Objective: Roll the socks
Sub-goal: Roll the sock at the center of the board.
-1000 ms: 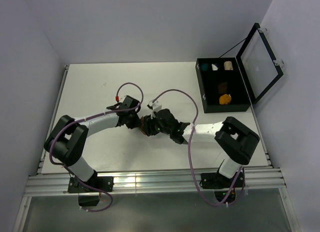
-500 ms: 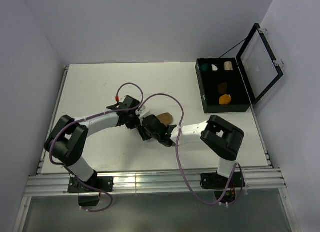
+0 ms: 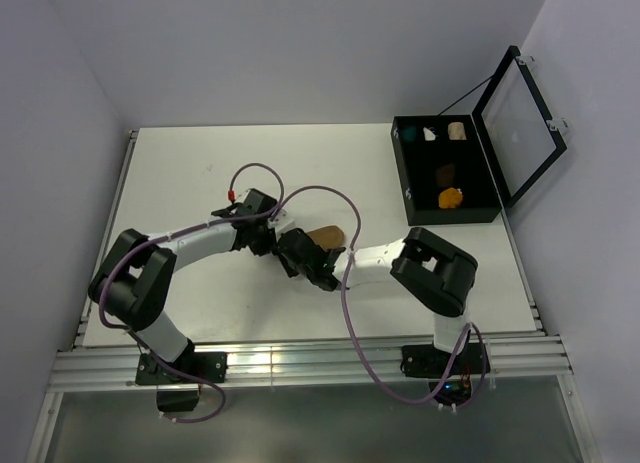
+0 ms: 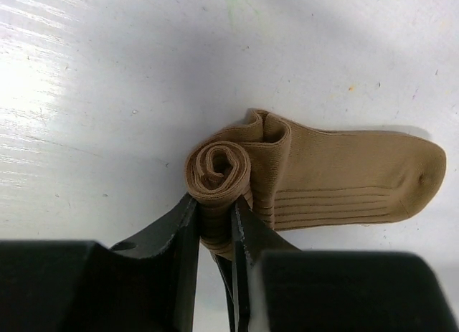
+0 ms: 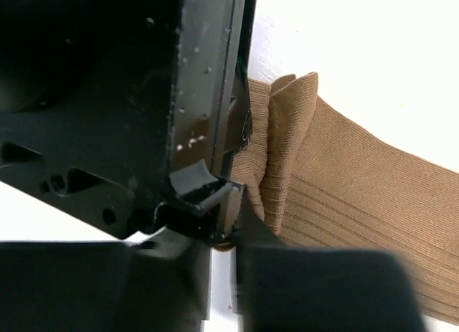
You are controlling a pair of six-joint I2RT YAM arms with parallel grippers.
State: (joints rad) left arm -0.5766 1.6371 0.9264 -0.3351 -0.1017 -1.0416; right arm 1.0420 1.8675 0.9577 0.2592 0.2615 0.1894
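Observation:
A tan sock (image 4: pixel 344 178) lies on the white table, its cuff end wound into a tight roll (image 4: pixel 219 167). My left gripper (image 4: pixel 215 206) is shut on that roll, one finger on each side. In the top view the left gripper (image 3: pixel 268 238) and right gripper (image 3: pixel 298 253) meet at the sock's (image 3: pixel 328 235) left end. My right gripper (image 5: pixel 228 240) is closed to a narrow slit at the roll's end, with a sliver of tan fabric at its tips. A dark brown sock (image 3: pixel 446 171) and a mustard-orange sock (image 3: pixel 451 197) lie in the black box.
The black box (image 3: pixel 410 198) stands at the back right with its clear lid (image 3: pixel 515 113) raised. Its far row holds teal (image 3: pixel 409 135), white (image 3: pixel 429 134) and cream (image 3: pixel 457 130) bundles. In the right wrist view the left gripper's black body (image 5: pixel 129 95) fills the left side.
My right gripper has come down at the roll beside the left gripper, and its jaws have closed. The left gripper keeps its hold.

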